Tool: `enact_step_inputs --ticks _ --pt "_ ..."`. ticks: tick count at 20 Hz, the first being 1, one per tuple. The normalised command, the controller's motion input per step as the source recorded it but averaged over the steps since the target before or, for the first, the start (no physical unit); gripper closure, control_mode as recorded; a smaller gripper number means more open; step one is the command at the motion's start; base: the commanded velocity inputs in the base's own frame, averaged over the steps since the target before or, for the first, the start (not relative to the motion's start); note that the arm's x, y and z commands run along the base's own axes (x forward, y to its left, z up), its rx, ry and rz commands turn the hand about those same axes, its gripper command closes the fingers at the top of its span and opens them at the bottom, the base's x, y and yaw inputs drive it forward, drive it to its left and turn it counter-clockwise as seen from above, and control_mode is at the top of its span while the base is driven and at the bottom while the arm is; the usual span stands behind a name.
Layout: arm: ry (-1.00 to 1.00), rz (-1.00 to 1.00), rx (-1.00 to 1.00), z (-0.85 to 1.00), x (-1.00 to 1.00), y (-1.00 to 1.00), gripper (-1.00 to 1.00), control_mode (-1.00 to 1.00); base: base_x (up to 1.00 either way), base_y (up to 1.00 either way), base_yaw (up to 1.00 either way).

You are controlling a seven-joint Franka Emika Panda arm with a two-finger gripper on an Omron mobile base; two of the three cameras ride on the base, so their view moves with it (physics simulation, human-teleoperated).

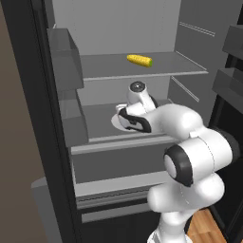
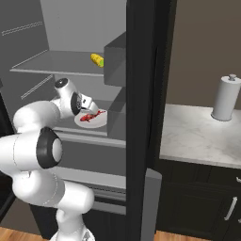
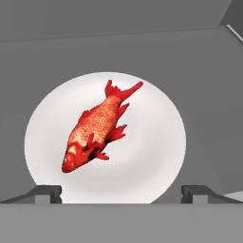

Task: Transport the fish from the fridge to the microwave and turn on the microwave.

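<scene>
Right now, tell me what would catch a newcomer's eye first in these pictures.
The red-orange fish stands out first, lying on a white plate on a middle shelf of the open fridge. The gripper hovers over the plate with its fingers spread wide, apart from the fish. On the shelf above lies a yellow corn cob, and a paper towel roll stands on the counter to the right.

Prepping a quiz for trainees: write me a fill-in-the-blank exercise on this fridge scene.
1. The fish lies on a white ____.
2. On the shelf above the fish lies a yellow ____.
3. The gripper hovers over the fish with its jaws ____.
4. On the counter beside the fridge stands a roll of paper ____.

Missing words: plate; corn cob; open; towels
</scene>
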Motion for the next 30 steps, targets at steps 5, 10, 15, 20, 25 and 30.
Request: enact_step_inputs --ticks 5,10,15,20,25,30 --pt "0.00 -0.02 0.00 -0.17 0.32 0.06 -1.00 -1.00 0.00 0.00 0.00" --pt "0.00 -0.03 0.00 -0.16 0.30 0.00 -1.00 -1.00 0.00 0.00 0.00" --pt "0.00 -0.06 0.01 -0.17 0.26 0.00 -1.00 -1.00 0.00 0.00 0.00" --pt "0.00 -0.07 0.02 -0.15 0.25 0.00 -1.00 -1.00 0.00 0.00 0.00" --pt "0.00 -0.05 0.02 -0.17 0.26 0.00 -1.00 -1.00 0.00 0.00 0.00" --pt "0.00 -0.01 0.00 -0.18 0.27 0.00 -1.00 -1.00 0.00 0.00 0.00"
